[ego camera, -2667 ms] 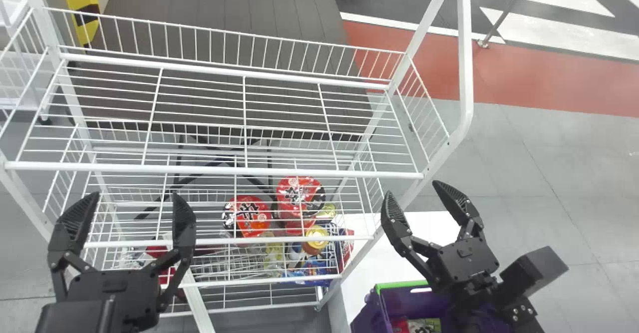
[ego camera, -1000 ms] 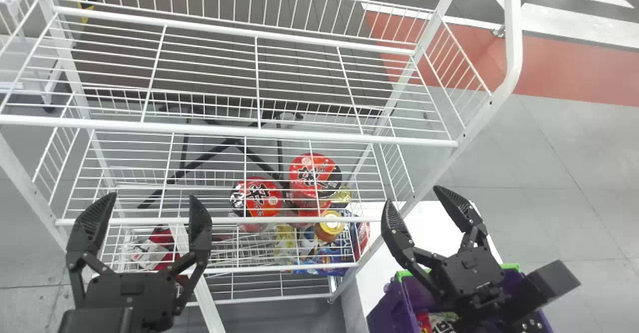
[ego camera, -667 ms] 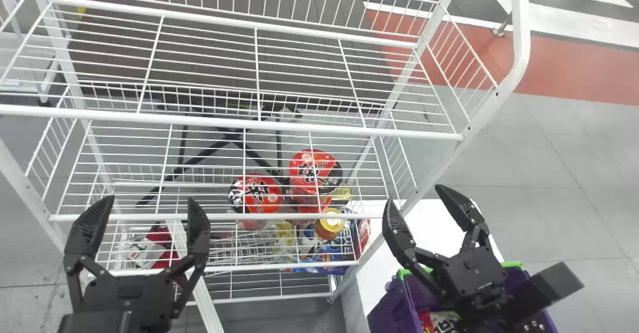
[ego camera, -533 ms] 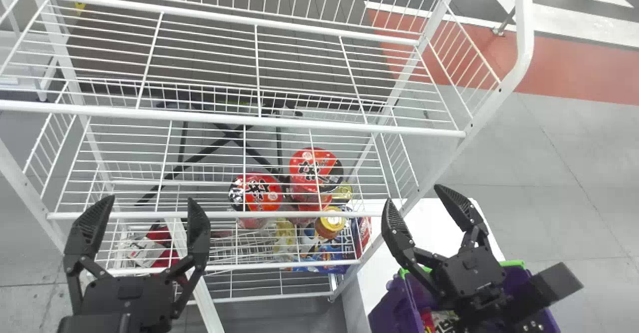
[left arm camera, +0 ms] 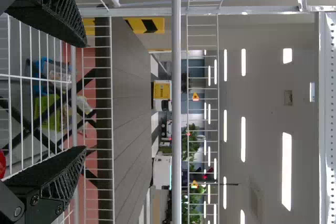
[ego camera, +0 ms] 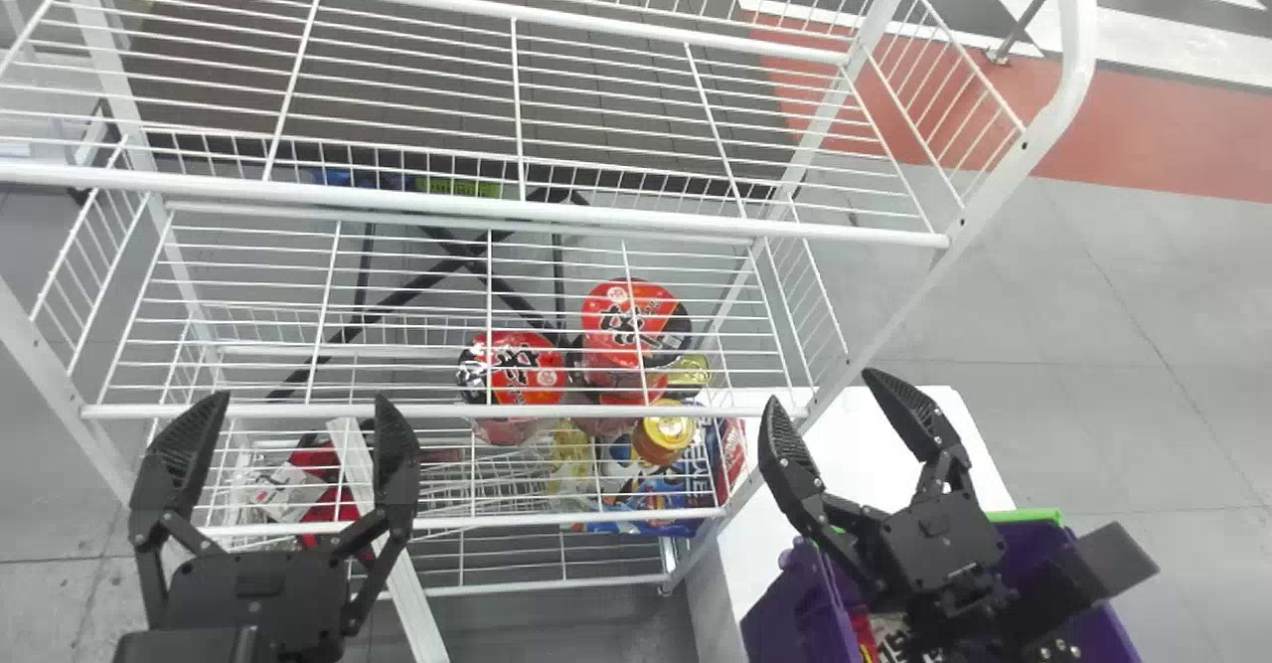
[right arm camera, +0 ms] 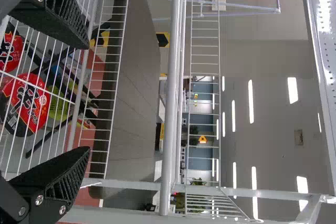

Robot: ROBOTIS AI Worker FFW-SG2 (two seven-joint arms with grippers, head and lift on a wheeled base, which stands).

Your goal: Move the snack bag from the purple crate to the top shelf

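left gripper [ego camera: 301, 399] and right gripper [ego camera: 824, 387] stand open and empty, snack bag [ego camera: 866, 633] apparently in the purple crate [ego camera: 800, 605]
likely light, soft and slippery, its contents crushable — a gentle pinch at a sealed edge should suit. the right arm [ego camera: 1033, 595] hides much of the crate's inside, so the bag's outline can't be told.

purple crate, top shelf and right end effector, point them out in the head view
Purple crate [ego camera: 800, 608], head view, on its left wall.
Top shelf [ego camera: 467, 205], head view, on its front rail.
Right end effector [ego camera: 820, 387], head view, midway between its fingertips.
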